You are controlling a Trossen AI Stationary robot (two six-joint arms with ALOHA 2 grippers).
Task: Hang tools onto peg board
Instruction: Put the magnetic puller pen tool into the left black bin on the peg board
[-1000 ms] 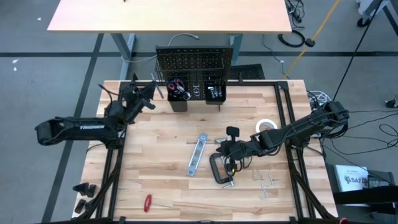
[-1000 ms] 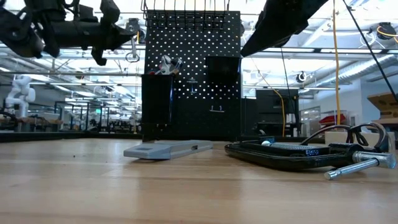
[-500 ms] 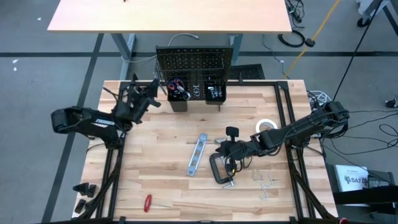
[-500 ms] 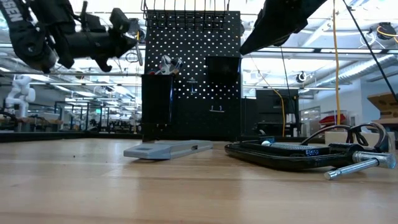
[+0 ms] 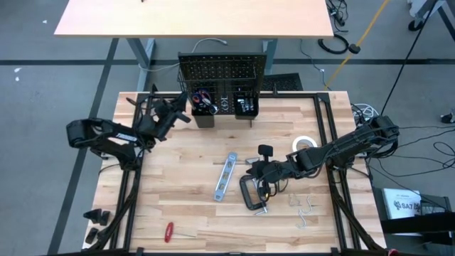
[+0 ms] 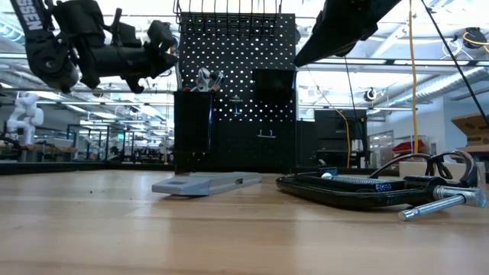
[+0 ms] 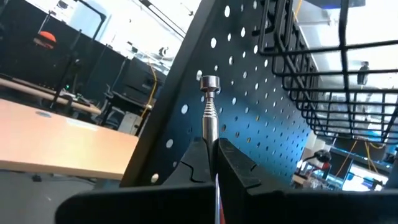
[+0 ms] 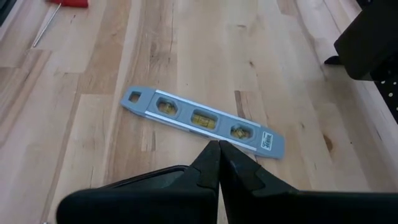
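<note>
Overhead, a wooden surface (image 5: 185, 206) is seen with a dark robot arm at each side and an upright black peg board (image 5: 222, 71) at its far edge. The left gripper (image 5: 178, 108) is raised beside the board's left edge, its fingers closed on a slim metal tool, probably a pick-up tool. In the left wrist view the tool is seen sticking straight out between the fingers, its knobbed end just short of the perforated panel; it seems to be held this way so that the ring can be slipped over a peg or hook. A wire basket is mounted along the top of the board, and two black bins (image 5: 224, 107) are fixed lower down, with red-handled scissors (image 5: 202, 94) standing in the left one.

The right gripper (image 5: 254, 171) is stretched low over the middle of the surface, fingers pressed together and nothing held. It is parked just beside the black C-clamp (image 5: 252, 193) and near the blue-silver level (image 8: 202, 119), which lies flat, perhaps so that either can be taken up in turn.

Other tools are left lying loose: a white tape roll (image 5: 305, 143) toward the right edge, a red screwdriver (image 5: 169, 231) near the front left, and some small wire pieces (image 5: 304, 210) at the front right. Most of the hanging is judged still to be done.
</note>
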